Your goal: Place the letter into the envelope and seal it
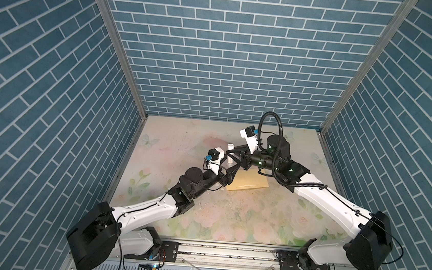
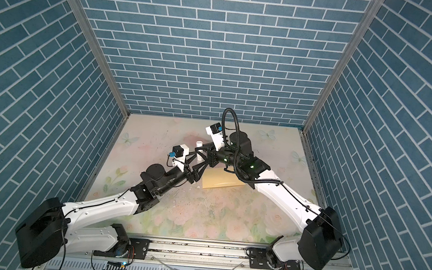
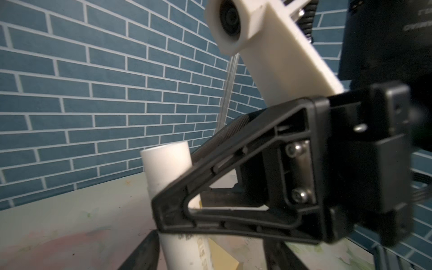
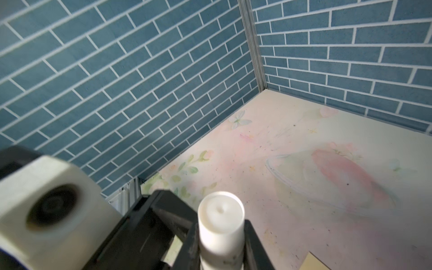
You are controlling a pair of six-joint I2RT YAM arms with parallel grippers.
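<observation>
High above table, right jaws clench white tube (image 4: 221,222); left jaws released.

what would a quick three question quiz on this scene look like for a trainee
1. Which does the right gripper hold? A a pen; B the white tube; C nothing.
2. True or false: the envelope is held up off the table.
3. Fill in: the left gripper is ___ (open or shut).
Key: 1 B. 2 False, it lies on the table. 3 open.
</observation>
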